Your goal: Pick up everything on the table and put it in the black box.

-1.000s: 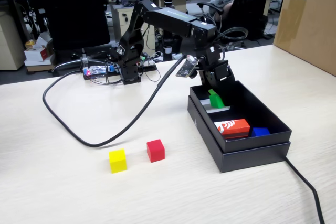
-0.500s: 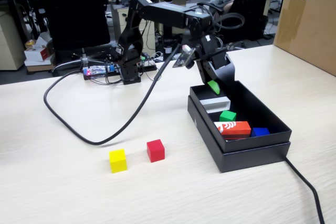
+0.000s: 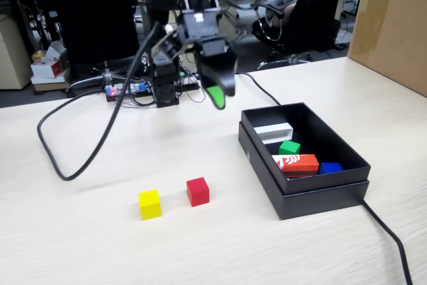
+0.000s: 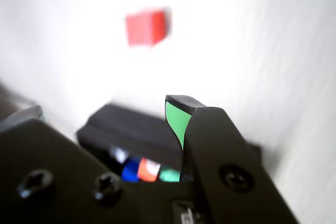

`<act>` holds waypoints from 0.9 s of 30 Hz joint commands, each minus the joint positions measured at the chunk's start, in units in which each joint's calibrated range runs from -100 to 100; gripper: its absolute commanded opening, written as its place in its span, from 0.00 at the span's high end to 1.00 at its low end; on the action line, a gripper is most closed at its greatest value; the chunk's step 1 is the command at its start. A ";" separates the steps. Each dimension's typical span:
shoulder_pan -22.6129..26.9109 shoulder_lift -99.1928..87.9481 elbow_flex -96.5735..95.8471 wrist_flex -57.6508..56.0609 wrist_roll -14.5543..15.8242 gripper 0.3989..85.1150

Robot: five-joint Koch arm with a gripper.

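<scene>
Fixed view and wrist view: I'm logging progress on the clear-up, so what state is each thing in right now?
green cube: inside the black box, released.
red cube: on the table, not yet picked.
yellow cube: on the table, not yet picked.
black box: open, holding the green cube and other blocks.
gripper: in the air left of the box, empty; open or shut cannot be told.

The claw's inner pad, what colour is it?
Bright green, on the otherwise black claw; clearest in the wrist view.

even office light in the fixed view; wrist view overexposed, table [image 4: 273, 35] washed white, blurred.
</scene>
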 commanded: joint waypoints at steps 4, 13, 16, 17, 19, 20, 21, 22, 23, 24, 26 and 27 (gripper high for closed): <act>-2.74 6.19 -3.10 1.62 -3.37 0.43; -4.40 16.29 -5.36 13.11 -5.57 0.44; -4.40 17.78 -4.46 14.58 -5.76 0.44; -4.35 18.70 -4.00 14.84 -5.86 0.44; -4.25 21.34 -2.19 15.10 -5.86 0.44; -4.15 24.55 -0.02 15.10 -5.86 0.44; -4.15 25.58 0.71 15.10 -5.86 0.44; -4.05 26.39 1.43 15.10 -5.86 0.44; -3.91 27.42 2.34 15.10 -5.86 0.44; -3.76 27.99 3.07 15.10 -5.86 0.44; -3.57 29.37 3.79 15.10 -5.86 0.44; -3.52 29.48 3.88 15.10 -5.86 0.44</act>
